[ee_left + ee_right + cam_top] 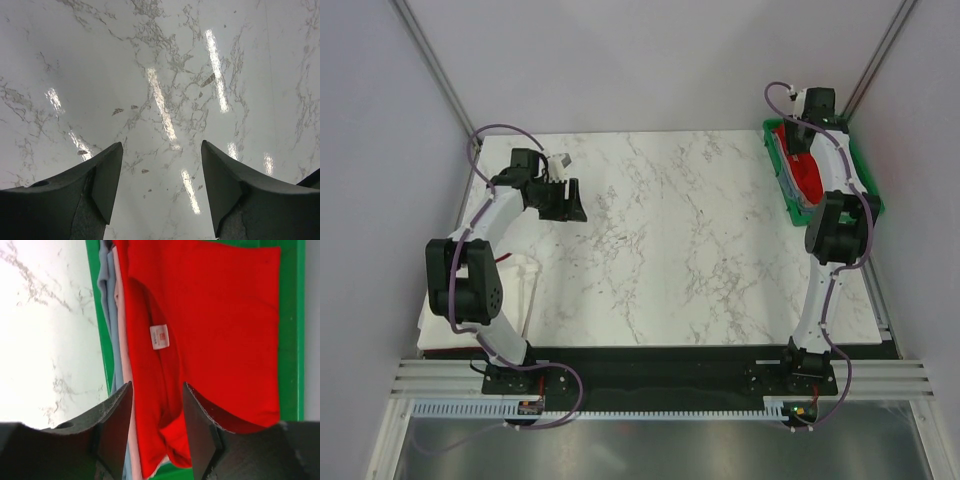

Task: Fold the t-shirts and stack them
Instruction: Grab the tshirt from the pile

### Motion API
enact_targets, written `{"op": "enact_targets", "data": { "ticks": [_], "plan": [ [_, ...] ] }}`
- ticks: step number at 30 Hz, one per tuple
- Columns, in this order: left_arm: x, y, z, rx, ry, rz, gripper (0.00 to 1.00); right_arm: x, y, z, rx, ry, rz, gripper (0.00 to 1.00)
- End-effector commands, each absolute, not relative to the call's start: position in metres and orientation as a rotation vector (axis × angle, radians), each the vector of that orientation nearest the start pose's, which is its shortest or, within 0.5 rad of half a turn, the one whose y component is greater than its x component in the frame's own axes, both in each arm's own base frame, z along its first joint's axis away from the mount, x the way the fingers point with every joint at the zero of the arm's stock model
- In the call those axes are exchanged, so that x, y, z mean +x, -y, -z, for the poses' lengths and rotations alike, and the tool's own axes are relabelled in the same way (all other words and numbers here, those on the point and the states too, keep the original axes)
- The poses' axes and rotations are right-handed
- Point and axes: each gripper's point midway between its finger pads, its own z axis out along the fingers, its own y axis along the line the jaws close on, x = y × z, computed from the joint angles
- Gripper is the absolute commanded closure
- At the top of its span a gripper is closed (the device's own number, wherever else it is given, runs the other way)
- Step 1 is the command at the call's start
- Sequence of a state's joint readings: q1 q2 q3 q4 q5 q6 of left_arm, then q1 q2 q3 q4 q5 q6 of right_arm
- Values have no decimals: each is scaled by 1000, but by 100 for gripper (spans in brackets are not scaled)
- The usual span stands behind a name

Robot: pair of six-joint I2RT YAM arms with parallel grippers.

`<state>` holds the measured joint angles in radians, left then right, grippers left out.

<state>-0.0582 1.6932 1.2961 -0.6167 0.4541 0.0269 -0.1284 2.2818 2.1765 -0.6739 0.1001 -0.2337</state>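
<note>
Red t-shirt [220,330] lies atop the stack in the green tray [295,340], far right. Right fingers [117,415] stand narrowed astride its collar fold; whether they pinch it cannot be told. Left fingers [107,172] stand wide above the bench [150,60]. Cloth judged soft, light and limp: take the collar edge.

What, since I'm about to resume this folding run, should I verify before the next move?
1. Right pincer over red t-shirt: ok, jaws straddle cloth beside the neck label.
2. Grip on cloth: not ok, jaws stand apart.
3. Red t-shirt topmost in green tray: ok.
4. Only one shirt between jaws: cannot tell; pink t-shirt lies just beneath.
5. Left pincer open, empty over table: ok.
</note>
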Motion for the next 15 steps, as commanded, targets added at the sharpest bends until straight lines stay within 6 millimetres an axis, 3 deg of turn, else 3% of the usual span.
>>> {"op": "enact_targets", "data": {
  "ticks": [1, 8, 15],
  "plan": [
    [384, 101, -116, 317, -2519, 623, 29, 601, 118, -159, -43, -2285, 376, 48],
    [383, 98, -107, 312, -2549, 600, 29, 617, 144, -141, -1, -2270, 424, 42],
    [378, 96, -98, 318, -2574, 584, 29, 624, 153, -117, -1, -2288, 434, 50]
  ]
}}
